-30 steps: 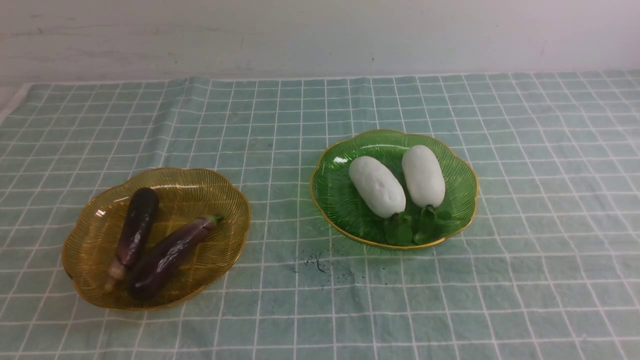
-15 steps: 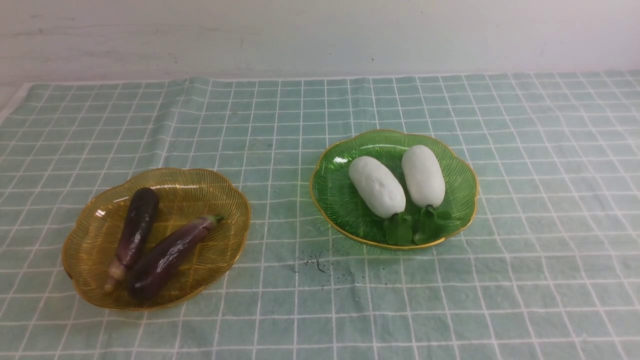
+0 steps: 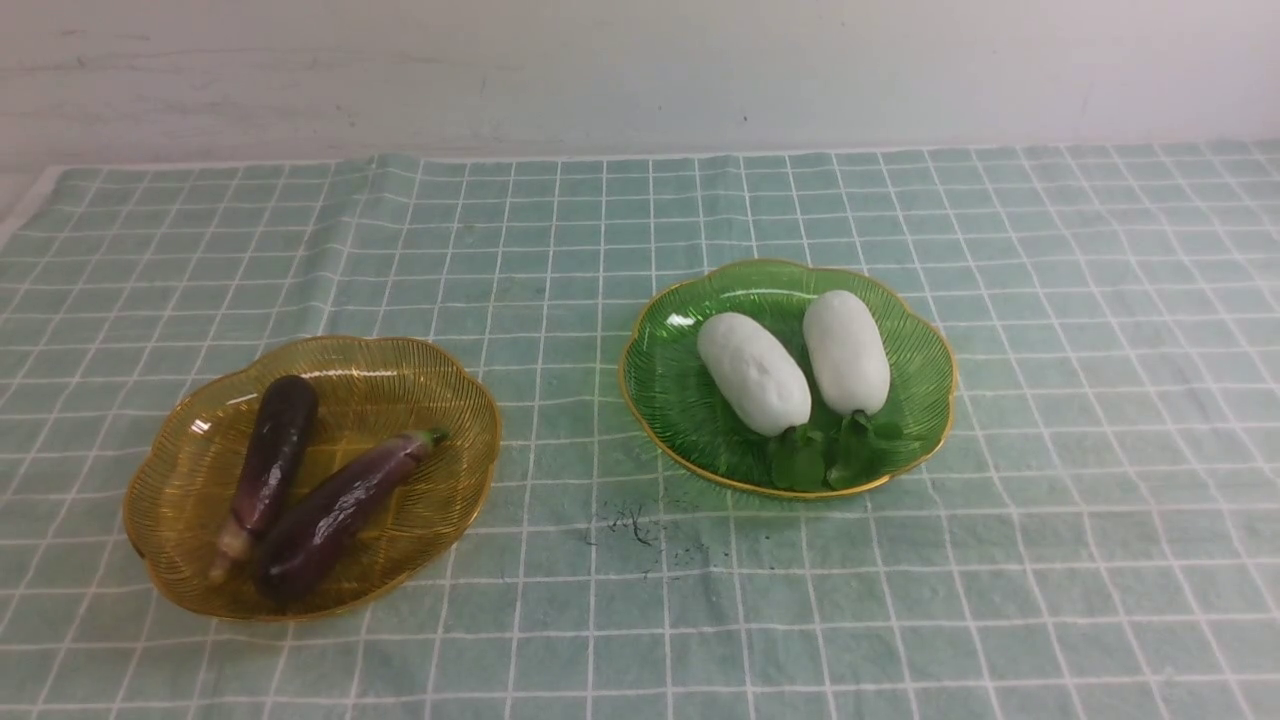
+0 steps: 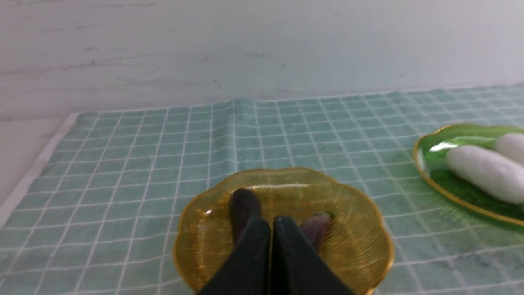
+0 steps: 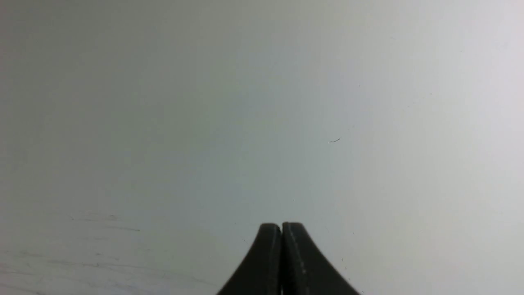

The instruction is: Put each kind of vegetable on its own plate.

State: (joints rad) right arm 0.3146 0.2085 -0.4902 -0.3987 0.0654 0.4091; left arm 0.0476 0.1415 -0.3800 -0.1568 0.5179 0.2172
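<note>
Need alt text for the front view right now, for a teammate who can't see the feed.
Two eggplants lie together in an amber plate at left, and two white radishes lie side by side in a green plate at right. Both plates sit on a teal checked tablecloth before a pale wall; no arms show.
</note>
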